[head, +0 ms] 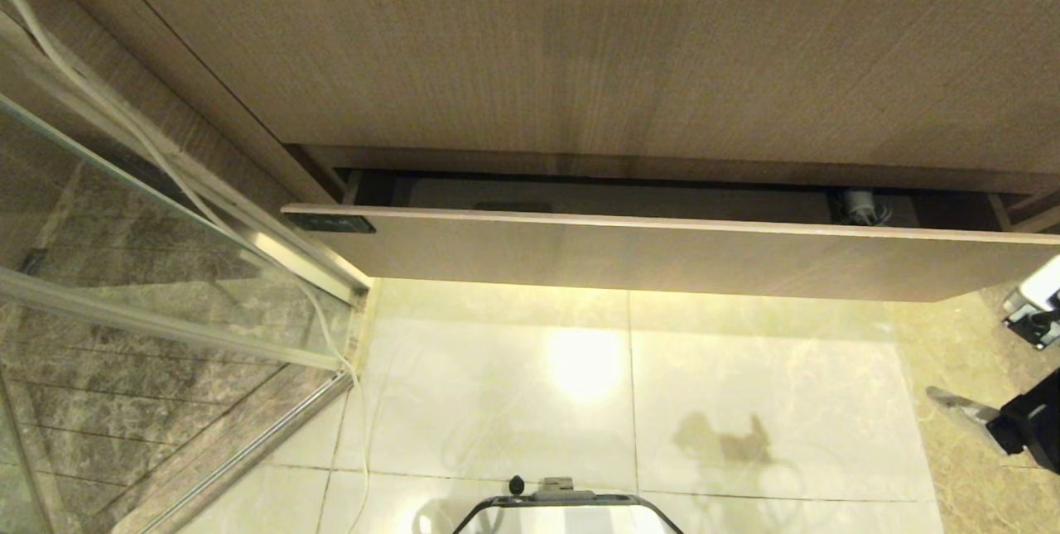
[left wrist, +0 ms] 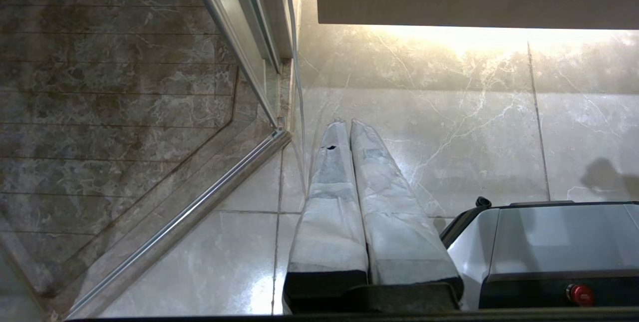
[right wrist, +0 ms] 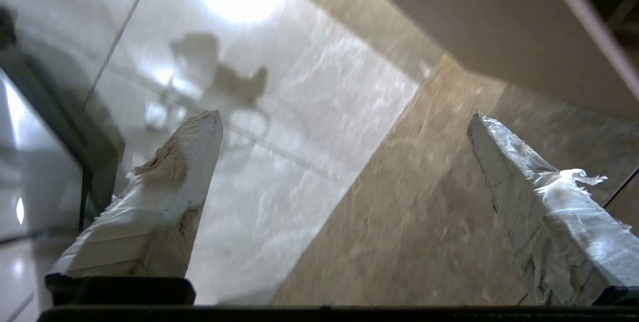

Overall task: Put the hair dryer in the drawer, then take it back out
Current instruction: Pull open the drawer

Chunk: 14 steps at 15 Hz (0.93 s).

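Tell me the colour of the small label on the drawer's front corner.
Black, on the light-brown wood-grain drawer; the label shows best in the head view.

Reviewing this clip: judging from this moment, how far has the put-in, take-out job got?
Done, apparently: the hair dryer lies inside the partly open drawer, near its right end. In hand: nothing; the right gripper is open and empty over the floor beside the drawer front, and the left gripper is shut, parked low over the tiles. Left: reaching in and taking the dryer back out.

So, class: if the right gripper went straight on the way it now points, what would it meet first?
Most likely the floor: the open right gripper points down at bare tile, with the drawer off to one side, though depth is hard to judge.
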Motion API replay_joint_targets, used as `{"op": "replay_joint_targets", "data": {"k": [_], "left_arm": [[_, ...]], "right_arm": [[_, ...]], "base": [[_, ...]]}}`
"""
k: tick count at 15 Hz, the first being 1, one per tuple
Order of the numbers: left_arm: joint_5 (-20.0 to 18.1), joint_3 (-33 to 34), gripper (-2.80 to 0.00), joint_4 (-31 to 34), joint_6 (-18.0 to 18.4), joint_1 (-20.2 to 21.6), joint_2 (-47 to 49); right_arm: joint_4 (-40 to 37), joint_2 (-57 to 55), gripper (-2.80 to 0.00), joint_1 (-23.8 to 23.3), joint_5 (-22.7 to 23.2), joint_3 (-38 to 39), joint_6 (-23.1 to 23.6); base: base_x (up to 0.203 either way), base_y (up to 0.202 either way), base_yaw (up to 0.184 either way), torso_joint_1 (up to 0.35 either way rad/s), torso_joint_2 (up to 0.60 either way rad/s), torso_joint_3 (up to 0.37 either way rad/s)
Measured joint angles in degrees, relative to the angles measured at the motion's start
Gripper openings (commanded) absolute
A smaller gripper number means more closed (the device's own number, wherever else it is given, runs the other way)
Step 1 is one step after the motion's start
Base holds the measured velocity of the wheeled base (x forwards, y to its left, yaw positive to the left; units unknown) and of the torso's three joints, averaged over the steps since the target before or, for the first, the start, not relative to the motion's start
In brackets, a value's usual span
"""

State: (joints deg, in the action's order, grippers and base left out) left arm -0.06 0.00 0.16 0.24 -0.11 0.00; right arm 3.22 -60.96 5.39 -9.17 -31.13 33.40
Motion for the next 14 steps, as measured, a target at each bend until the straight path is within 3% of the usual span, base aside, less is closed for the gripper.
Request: {"op": "replay_joint_targets", "data": {"k": [7,13,14], "left_arm": [[-0.02,0.00,-2.80,0.02,0.03,0.00,0.00],[-0.02,0.00,-2.80,-0.01,-0.03,0.00,0.00],[-0.04,0.00,-2.80,0.02,0.00,0.01,0.00]], "right_arm": [[1.82,-1.97,0.00,0.39,4.16,1.08,-1.57],[5.05,-11.66,0.00,0.36,3.73,-10.94,-14.38],[5.46,-12.75,-2.61,0.23,3.33,-11.71,-16.10]], "base": [[0.000,0.000,0.000,0.000,0.00,0.000],[0.000,0.000,0.000,0.000,0.00,0.000],[0.000,0.000,0.000,0.000,0.00,0.000]]}}
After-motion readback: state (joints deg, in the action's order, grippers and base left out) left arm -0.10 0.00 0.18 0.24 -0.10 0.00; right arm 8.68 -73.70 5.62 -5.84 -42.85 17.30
